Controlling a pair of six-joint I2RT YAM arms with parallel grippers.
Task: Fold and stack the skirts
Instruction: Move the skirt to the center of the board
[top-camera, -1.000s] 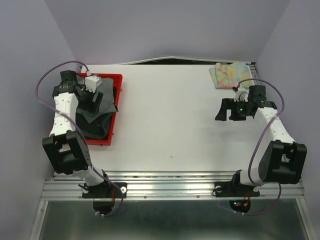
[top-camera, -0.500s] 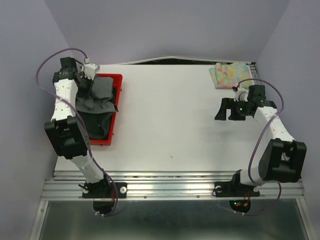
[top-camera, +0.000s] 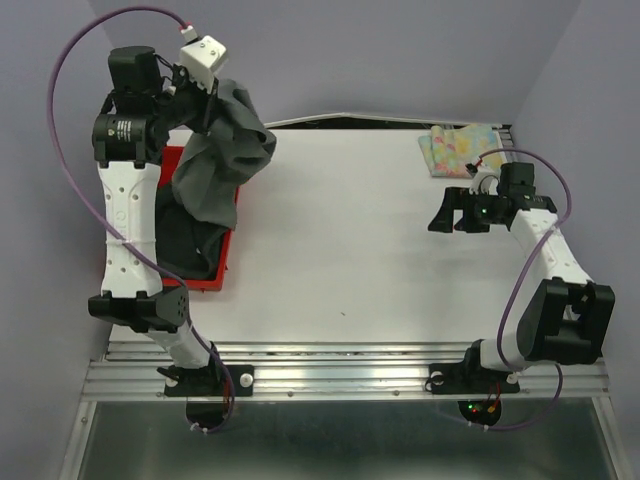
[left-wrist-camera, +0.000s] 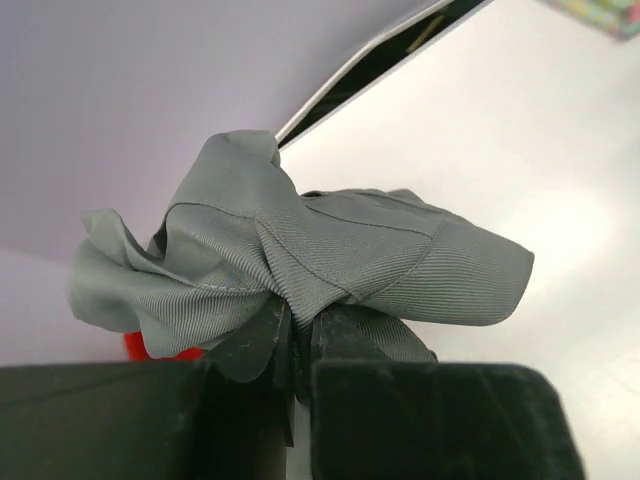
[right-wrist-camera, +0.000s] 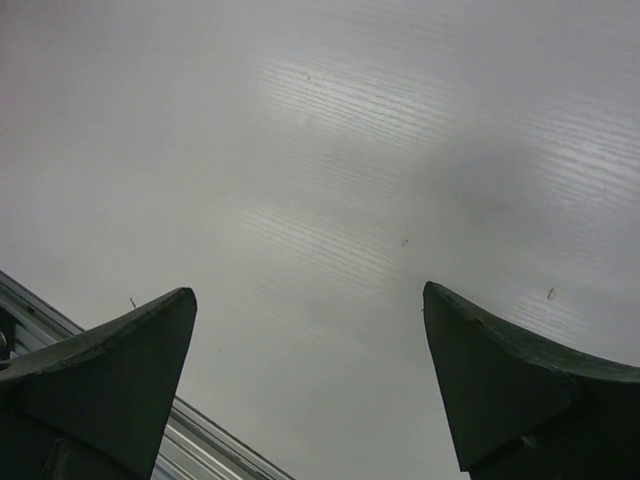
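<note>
Left claw (top-camera: 203, 98) pinches grey skirt (top-camera: 215, 165), held high over bin (top-camera: 222, 275) far left so the cloth hangs free. Right claw (top-camera: 452, 216) gapes wide over desk (top-camera: 340, 230), ready near floral skirt (top-camera: 460, 148) far right.

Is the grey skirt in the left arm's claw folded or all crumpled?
Crumpled, not folded: the grey skirt hangs bunched in loose wrinkles from the left claw, which is pinched shut on it over the red bin.

Robot lab cell: bare lilac walls (top-camera: 330, 50), white table (top-camera: 340, 240), aluminium mounting rail (top-camera: 340, 365)
</note>
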